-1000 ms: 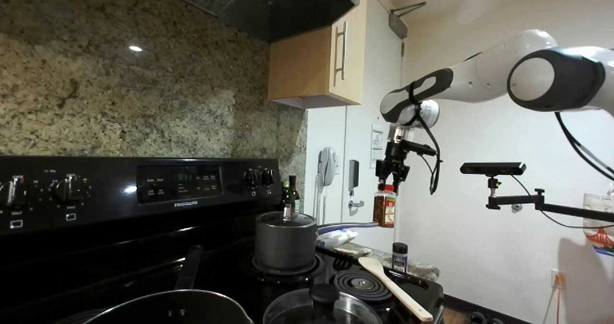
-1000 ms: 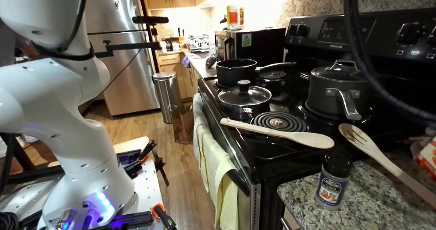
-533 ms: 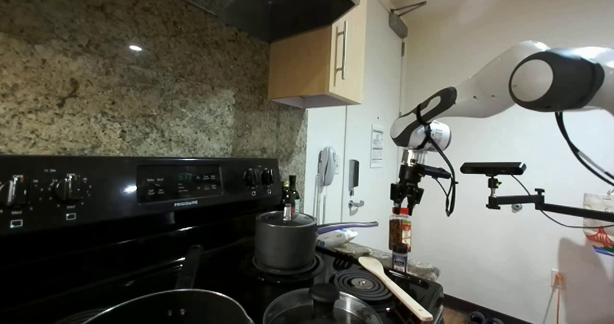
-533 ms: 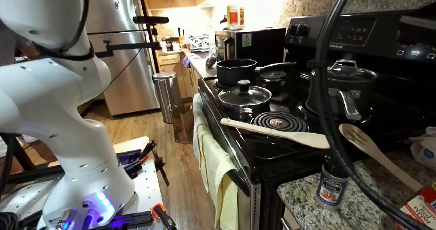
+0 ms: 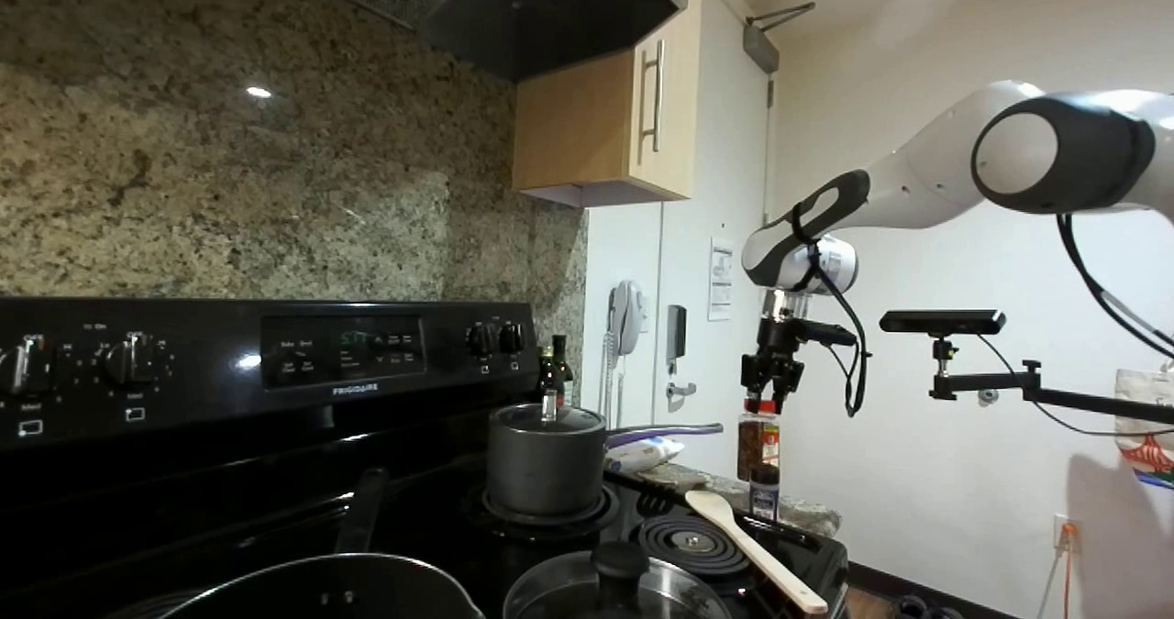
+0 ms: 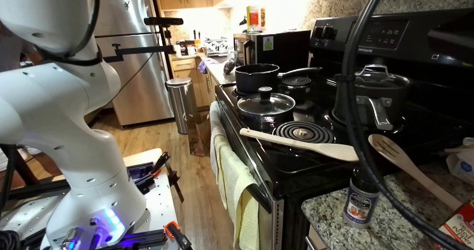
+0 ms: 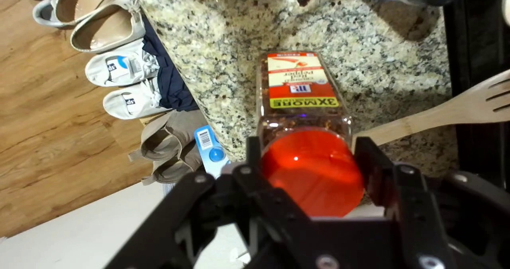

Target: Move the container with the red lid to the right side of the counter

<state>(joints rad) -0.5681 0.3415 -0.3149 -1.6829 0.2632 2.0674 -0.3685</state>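
- Wrist view: the container with the red lid (image 7: pixel 303 109) is over the tabletop (image 7: pixel 223 53), between its left and right edges; whether touching, I cannot tell.
- The jaws are clamped on its lid (image 7: pixel 312 173).
- In an exterior view, a dark-capped jar (image 6: pixel 359 205) stands near the tabletop's rounded corner, beside the stove (image 6: pixel 314 172).

Clear square-sided bottle (image 7: pixel 305 119): upright – dark red flakes (image 5: pixel 749 447) inside
Round red lid (image 7: pixel 312 173): on, clasped from two sides
Red, cream and yellow label (image 7: pixel 301 79): reads "Crushed Red Pepper", "3XMORE"
Speckled granite counter (image 7: pixel 215 57): under the bottle – contact cannot be told
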